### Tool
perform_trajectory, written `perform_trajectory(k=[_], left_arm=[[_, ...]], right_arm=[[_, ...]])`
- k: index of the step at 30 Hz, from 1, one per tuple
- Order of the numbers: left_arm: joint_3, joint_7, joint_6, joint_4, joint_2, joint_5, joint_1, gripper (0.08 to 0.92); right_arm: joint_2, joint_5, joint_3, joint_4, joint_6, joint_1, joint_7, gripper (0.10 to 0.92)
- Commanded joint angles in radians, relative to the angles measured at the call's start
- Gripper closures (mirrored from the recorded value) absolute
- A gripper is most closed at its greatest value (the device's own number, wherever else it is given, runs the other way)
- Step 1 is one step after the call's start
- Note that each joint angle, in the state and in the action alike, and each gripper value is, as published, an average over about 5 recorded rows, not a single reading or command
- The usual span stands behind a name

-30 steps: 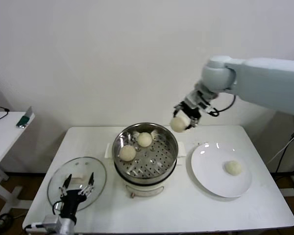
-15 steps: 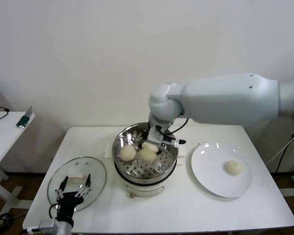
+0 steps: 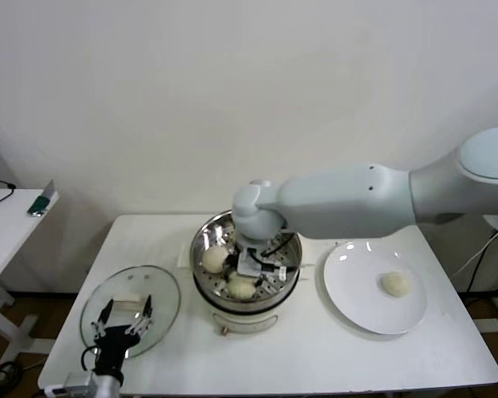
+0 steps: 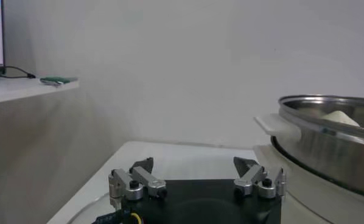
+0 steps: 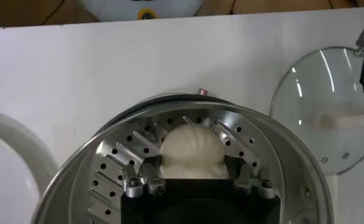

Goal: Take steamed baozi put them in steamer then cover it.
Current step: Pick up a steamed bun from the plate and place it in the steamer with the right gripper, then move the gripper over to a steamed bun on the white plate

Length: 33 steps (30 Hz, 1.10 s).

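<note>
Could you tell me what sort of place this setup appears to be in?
Probably a robot test room staged as a kitchen corner: a bare white table against a plain wall, holding a steamer, a glass cover and a white plate.

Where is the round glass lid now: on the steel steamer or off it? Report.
Off. The round glass lid lies flat on the table beside the uncovered steel steamer, under the left gripper.

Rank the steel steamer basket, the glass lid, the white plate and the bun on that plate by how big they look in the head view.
1. Steamer, plate and glass lid: all look about alike across, and the right arm hides part of the steamer, so I won't rank them.
2. The bun on the plate: clearly smallest.
</note>
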Motion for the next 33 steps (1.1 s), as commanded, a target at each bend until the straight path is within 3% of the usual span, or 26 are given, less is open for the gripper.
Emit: perform_trajectory(k=[1,7,13,17,24,33], left_arm=[[0.0,0.0,0.0,-0.001,0.0,0.0,0.004,0.177],[0.0,-0.001,0.0,0.002,0.0,0.001,0.0,0.177],[0.003,-0.001,-0.001,0.003,0.001,0.006,-0.002,0.177],[0.005,-0.001,-0.001,0.005,0.004,0.006,-0.002,0.177],[0.009,0.0,-0.001,0.007,0.01,0.003,-0.008,0.177],[0.017,0.003,0.002,0.014,0.012,0.001,-0.017,0.177]], right_arm=[[0.014,-0.032,0.009,-0.036,0.01,-0.04,0.021,0.225],[-0.064,0.11,0.034,-0.051,0.017,0.054,-0.033,0.203],[-0.269,0.424,-0.088,-0.101,-0.003,0.282,-0.202,0.202],[-0.425,0.534,-0.23,-0.157,-0.053,0.387,-0.238,0.203],[-0.707,0.47,-0.349,-0.196,-0.194,0.315,-0.161,0.203],[-0.859,0.231,-0.042,-0.252,-0.296,-0.121,-0.095,0.203]])
